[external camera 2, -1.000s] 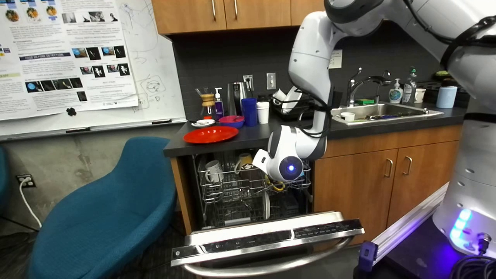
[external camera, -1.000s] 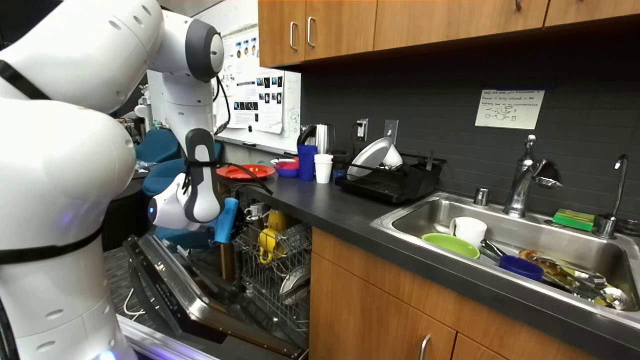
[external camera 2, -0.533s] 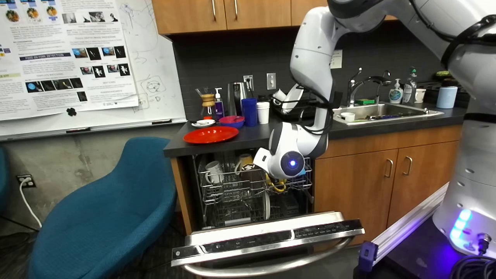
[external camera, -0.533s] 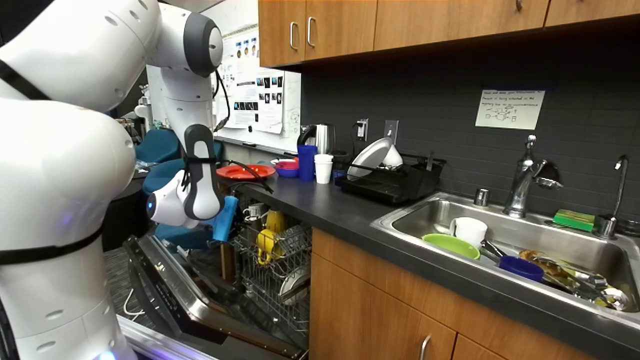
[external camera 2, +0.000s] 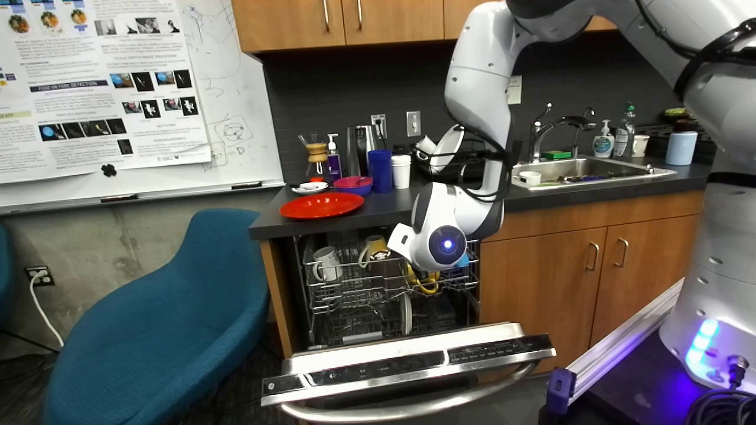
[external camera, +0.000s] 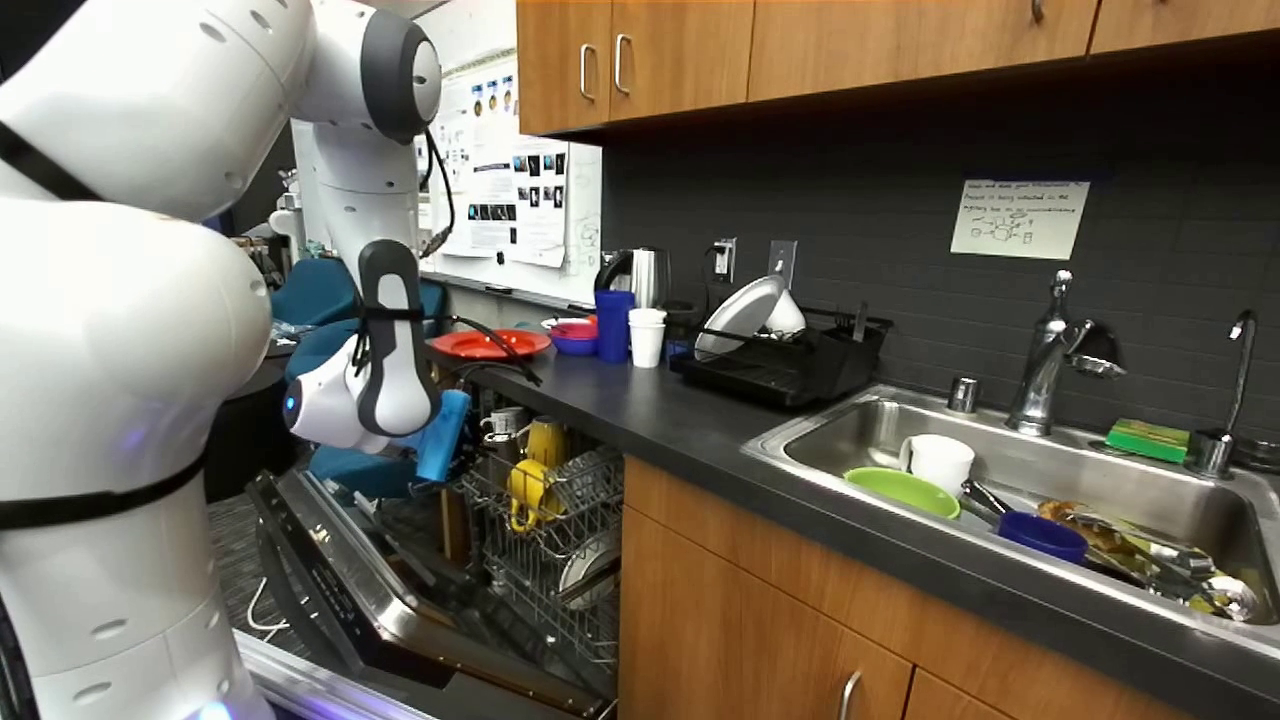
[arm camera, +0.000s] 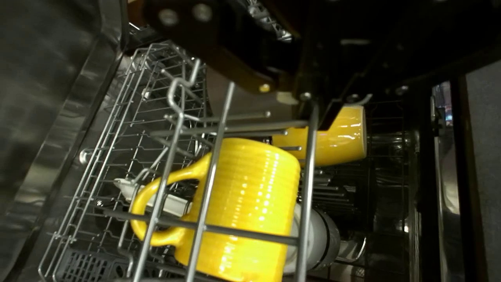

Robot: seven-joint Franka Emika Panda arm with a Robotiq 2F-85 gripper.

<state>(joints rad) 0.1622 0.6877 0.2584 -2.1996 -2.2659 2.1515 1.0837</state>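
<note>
Exterior view, arm (external camera: pixel 215 110) bent, tool (external camera: pixel 478 455) gripping rack (external camera: pixel 590 482)

The wrist view's lower edge cut off the ribbed yellow mug (arm camera: pixel 250 188); rack wires (arm camera: pixel 250 233) partly hid it.

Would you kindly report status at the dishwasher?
Gripper shut on upper rack; yellow mug inside, close by; dishwasher door partway open below, possibly in the way.

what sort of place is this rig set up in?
Looks like an office or lab kitchenette: there's a steel sink, an open dishwasher, and a whiteboard with a large poster on it.
</note>
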